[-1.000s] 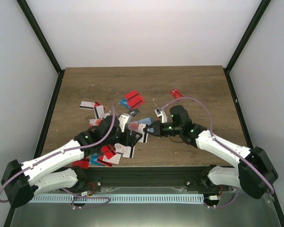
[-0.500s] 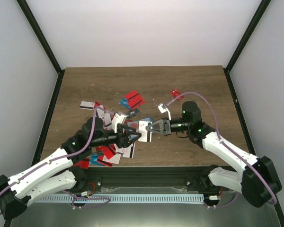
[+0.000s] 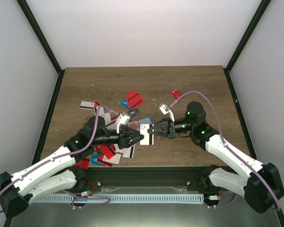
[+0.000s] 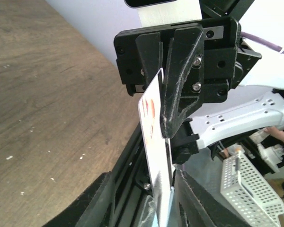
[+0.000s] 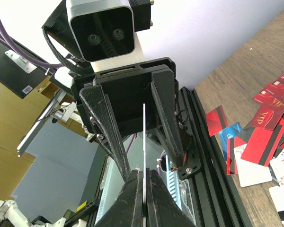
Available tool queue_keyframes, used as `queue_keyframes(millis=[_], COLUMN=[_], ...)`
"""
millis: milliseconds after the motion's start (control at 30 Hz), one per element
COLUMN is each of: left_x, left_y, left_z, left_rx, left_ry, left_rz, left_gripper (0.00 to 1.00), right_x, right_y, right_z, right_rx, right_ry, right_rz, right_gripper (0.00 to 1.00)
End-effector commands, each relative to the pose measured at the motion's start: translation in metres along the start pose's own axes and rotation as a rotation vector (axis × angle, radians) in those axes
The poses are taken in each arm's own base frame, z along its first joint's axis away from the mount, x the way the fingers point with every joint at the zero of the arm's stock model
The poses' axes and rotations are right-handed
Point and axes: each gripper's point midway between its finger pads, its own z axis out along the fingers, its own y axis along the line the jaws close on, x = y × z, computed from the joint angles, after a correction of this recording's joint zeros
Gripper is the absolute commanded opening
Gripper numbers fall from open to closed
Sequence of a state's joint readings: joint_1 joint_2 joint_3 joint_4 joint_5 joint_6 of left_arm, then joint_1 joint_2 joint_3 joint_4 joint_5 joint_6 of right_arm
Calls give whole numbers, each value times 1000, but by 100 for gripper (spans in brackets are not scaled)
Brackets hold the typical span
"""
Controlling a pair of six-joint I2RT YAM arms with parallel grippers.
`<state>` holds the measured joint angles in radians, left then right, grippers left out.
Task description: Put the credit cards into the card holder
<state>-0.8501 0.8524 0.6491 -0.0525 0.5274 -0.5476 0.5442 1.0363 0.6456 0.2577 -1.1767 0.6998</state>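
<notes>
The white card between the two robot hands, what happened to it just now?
The right gripper was already shut on the card's edge and still holds it. The left gripper was open and is now closing around the card; it does not grip it yet. The loose cards on the table stayed put.

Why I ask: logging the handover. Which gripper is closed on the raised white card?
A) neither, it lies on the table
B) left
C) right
C: the right gripper pinches the white card edge-on; the fingers of the left gripper stand spread either side of it.
</notes>
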Motion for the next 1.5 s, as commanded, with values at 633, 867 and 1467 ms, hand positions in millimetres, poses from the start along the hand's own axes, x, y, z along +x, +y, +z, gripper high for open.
queue_keyframes(millis=[633, 867, 1467], left_x=[8, 24, 64], left_y=[129, 170, 207], left_z=[8, 3, 23], left_rx=[-421, -503, -348], left_ry=[-8, 36, 270], left_rz=[-298, -416, -602], left_gripper=[4, 4, 4], right_x=[-23, -16, -18], right_y=[-150, -186, -254], right_z=[-54, -48, -35], right_rx=[761, 802, 870], right_ry=[-170, -117, -26], right_rz=[210, 259, 284], right_gripper=[66, 65, 57])
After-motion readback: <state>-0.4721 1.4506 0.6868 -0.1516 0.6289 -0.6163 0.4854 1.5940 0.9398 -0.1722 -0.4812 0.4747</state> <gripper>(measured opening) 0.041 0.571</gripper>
